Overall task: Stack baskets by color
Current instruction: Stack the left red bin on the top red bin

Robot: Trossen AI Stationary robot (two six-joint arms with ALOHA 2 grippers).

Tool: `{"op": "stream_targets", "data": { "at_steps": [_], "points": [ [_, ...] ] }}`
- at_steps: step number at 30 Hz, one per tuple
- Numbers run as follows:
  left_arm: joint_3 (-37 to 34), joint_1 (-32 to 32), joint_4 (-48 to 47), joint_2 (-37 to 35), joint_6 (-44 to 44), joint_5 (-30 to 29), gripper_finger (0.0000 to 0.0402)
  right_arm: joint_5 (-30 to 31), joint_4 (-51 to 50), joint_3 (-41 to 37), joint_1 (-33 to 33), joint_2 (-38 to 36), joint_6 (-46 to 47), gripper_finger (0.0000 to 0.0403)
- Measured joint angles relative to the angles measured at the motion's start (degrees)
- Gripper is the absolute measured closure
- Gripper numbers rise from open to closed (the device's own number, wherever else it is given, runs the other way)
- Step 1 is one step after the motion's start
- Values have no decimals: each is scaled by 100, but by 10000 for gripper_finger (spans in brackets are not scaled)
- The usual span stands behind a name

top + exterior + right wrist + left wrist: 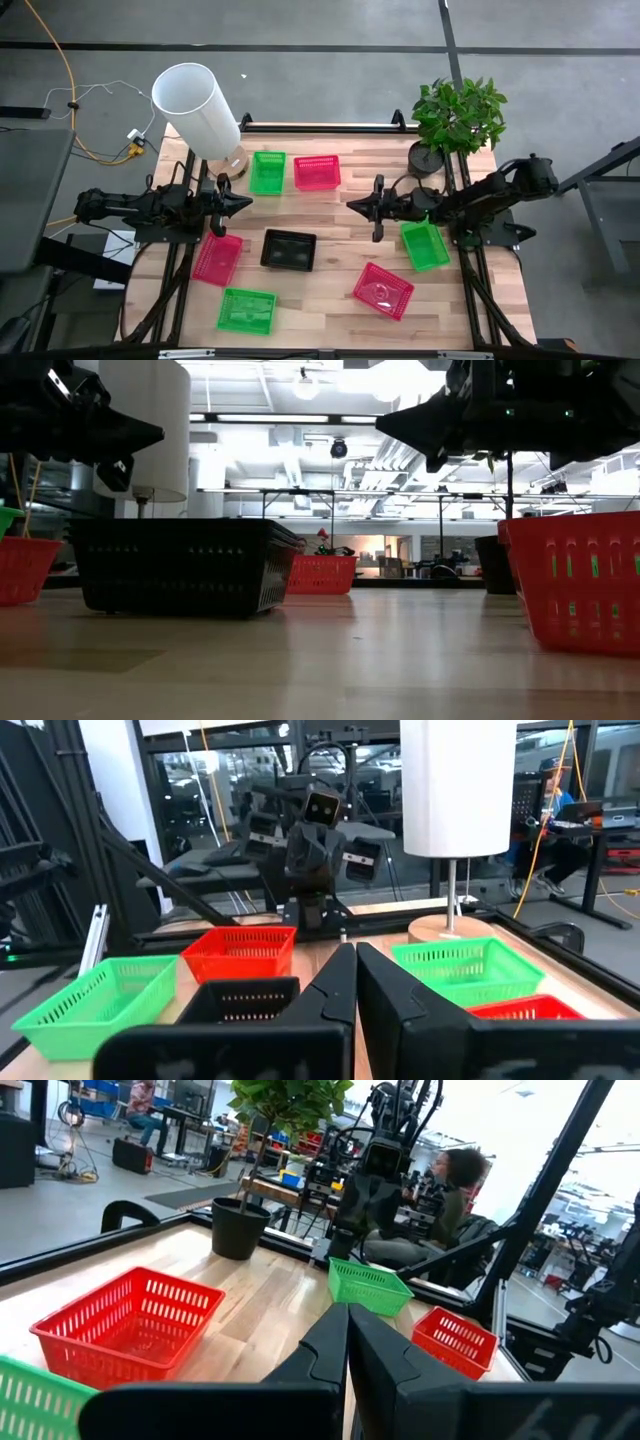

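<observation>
Several baskets lie apart on the wooden table, each on its base. A green basket [267, 171] and a pink one [317, 171] are at the far side. A pink basket [217, 258], a black basket [289, 250] and a green one [425, 244] sit across the middle. A green basket [247, 309] and a pink one [383, 290] are near the front. My left gripper [242, 203] hovers shut above the table's left side, pointing right. My right gripper [355, 206] hovers shut right of centre, pointing left. Neither holds anything.
A large white cylinder [197, 108] on a round wooden base stands at the far left corner. A potted green plant [455, 120] stands at the far right corner. Bare wood lies between the two grippers [300, 208]. People sit at desks in the room behind.
</observation>
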Motion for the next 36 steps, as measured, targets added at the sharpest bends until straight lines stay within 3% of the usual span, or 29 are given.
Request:
{"op": "stream_targets", "data": {
  "at_steps": [5, 9, 16, 22, 26, 31, 34, 36],
  "points": [
    [0, -4, 176, 0, -33, 41, 400, 0, -79, 46, 0, 0, -1, 403],
    [0, -65, 549, 26, -49, 497, 384, 0, -114, 46, 0, 0, -1, 403],
    [55, -602, 812, 464, -43, 620, 300, 0, -111, 46, 0, 0, -1, 403],
    [607, -1125, 708, 1255, 145, 903, 230, 160, -112, 46, 0, 0, 1, 403],
    [1434, -1460, -804, 1926, 103, 915, 209, 168, -112, 46, 0, 0, 7, 403],
    [2399, -1737, -3139, 3045, 99, 464, 208, 180, -112, 46, -4, 0, 1, 403],
    [2733, -1770, -3964, 3704, 74, 404, 208, 186, -114, 46, -4, 0, 1, 402],
    [2820, -1770, -3997, 4101, 12, 435, 208, 186, -114, 46, -4, 0, 1, 402]
  ]
}}
